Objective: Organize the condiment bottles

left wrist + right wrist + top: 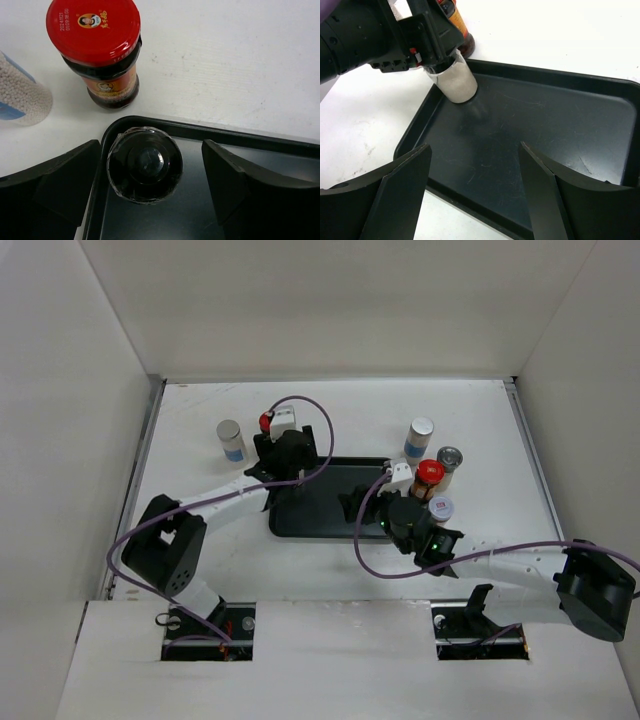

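Note:
A black-capped bottle with a pale body stands in the far-left corner of the black tray. My left gripper hangs over it, open, with its fingers on either side of the cap and a clear gap on the right. A red-lidded dark jar stands just outside that corner and also shows in the top view. A white shaker stands further left. My right gripper is open and empty over the tray's right end.
To the right of the tray stand a white shaker, a second red-lidded jar, a silver-lidded shaker and another shaker close by my right arm. The tray floor holds only the one bottle.

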`<control>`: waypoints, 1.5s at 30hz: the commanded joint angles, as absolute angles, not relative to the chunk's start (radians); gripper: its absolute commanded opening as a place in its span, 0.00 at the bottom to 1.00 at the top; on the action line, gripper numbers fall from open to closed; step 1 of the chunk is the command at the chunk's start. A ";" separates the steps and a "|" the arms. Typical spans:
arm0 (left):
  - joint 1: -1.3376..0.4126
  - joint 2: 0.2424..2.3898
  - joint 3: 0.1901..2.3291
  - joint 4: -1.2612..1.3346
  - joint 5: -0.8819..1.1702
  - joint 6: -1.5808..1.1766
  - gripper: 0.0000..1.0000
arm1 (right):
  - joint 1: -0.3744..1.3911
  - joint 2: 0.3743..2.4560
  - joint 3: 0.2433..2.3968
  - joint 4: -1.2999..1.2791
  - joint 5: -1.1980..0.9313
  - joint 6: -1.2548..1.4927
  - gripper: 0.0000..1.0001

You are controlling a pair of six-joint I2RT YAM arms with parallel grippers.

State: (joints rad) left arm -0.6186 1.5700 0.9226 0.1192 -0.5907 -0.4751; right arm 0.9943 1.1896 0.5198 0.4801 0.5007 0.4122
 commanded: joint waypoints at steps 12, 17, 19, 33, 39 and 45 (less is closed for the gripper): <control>-0.446 1.302 0.922 0.123 -0.618 -0.503 0.84 | 0.987 1.193 0.523 0.520 0.509 0.426 0.78; -0.329 1.360 0.995 0.074 -0.601 -0.497 0.86 | 0.989 1.215 0.529 0.532 0.511 0.420 0.78; -0.292 1.384 1.023 0.060 -0.578 -0.502 0.86 | 0.989 1.221 0.534 0.520 0.506 0.426 0.78; -0.202 1.605 1.157 -0.014 -0.552 -0.503 0.76 | 0.987 1.204 0.529 0.515 0.506 0.422 0.79; -0.208 1.623 1.129 -0.011 -0.566 -0.503 0.66 | 0.989 1.219 0.534 0.515 0.506 0.422 0.80; -0.203 1.589 1.101 -0.009 -0.548 -0.503 0.41 | 0.987 1.203 0.529 0.514 0.512 0.417 0.80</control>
State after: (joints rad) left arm -0.2035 1.6249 1.1210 -0.0235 -0.5591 -0.5018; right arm 0.9943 1.2179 0.5198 0.4793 0.5007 0.4152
